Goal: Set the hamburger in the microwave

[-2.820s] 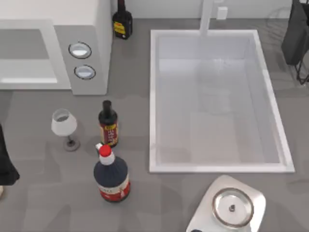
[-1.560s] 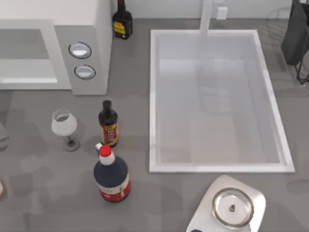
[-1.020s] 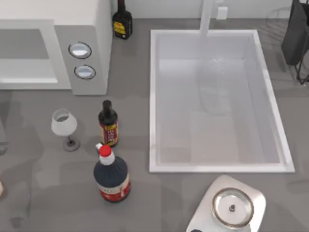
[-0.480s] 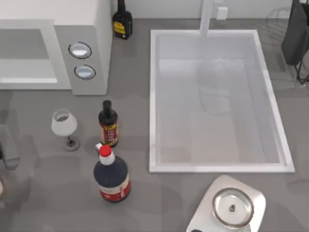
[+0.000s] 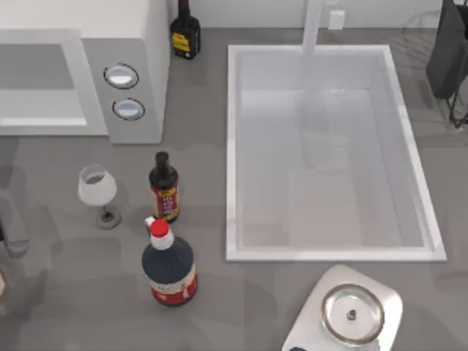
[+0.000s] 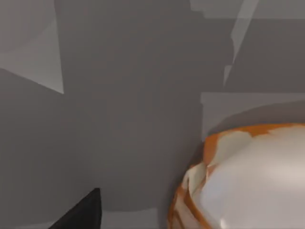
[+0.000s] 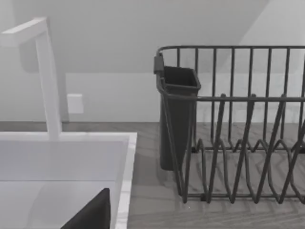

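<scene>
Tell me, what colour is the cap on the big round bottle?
Red; the big bottle's cap shows best in the top view.

A grey worktop (image 5: 205,307) carries the items. The microwave (image 5: 80,73) is set at its far left corner, with a dark bottle (image 5: 185,33) beside it against the far edge. A white sink (image 5: 232,146) is sunk right of centre. A wine glass (image 5: 97,191), a slim sauce bottle (image 5: 164,189) and a red-capped bottle (image 5: 168,265) stand left of centre. A scale (image 5: 351,314) lies at the near edge, and a dish rack (image 7: 238,124) stands at the far right corner.
</scene>
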Robot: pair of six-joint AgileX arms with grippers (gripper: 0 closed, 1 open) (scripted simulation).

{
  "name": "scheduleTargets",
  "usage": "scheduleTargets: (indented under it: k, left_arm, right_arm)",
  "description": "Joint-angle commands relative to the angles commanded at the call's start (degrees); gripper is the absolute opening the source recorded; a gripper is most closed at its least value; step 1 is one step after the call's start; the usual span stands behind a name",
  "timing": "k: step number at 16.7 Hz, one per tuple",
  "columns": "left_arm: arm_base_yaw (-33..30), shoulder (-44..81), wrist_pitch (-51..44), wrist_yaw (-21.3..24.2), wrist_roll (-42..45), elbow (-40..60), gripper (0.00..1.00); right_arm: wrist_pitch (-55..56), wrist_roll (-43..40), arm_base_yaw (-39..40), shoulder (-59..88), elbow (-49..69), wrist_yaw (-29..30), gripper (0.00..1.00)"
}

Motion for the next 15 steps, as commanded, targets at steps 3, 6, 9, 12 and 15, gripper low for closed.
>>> scheduleTargets:
  k: [3,6,9,12,15]
  left_arm:
    - [0.0,0.0,0.0,0.0,0.0,0.0,0.7]
    - [0.0,0.0,0.0,0.0,0.0,0.0,0.47]
    - [0.0,0.0,0.0,0.0,0.0,0.0,0.25]
    - [0.0,0.0,0.0,0.0,0.0,0.0,0.02]
    - [0.0,0.0,0.0,0.0,0.0,0.0,0.0]
  right_arm:
    - [0.0,0.0,0.0,0.0,0.0,0.0,1.0]
    - [0.0,0.0,0.0,0.0,0.0,0.0,1.0]
    - [0.0,0.0,0.0,0.0,0.0,0.0,1.0]
    - [0.0,0.0,0.0,0.0,0.0,0.0,1.0]
    - [0.0,0.0,0.0,0.0,0.0,0.0,1.0]
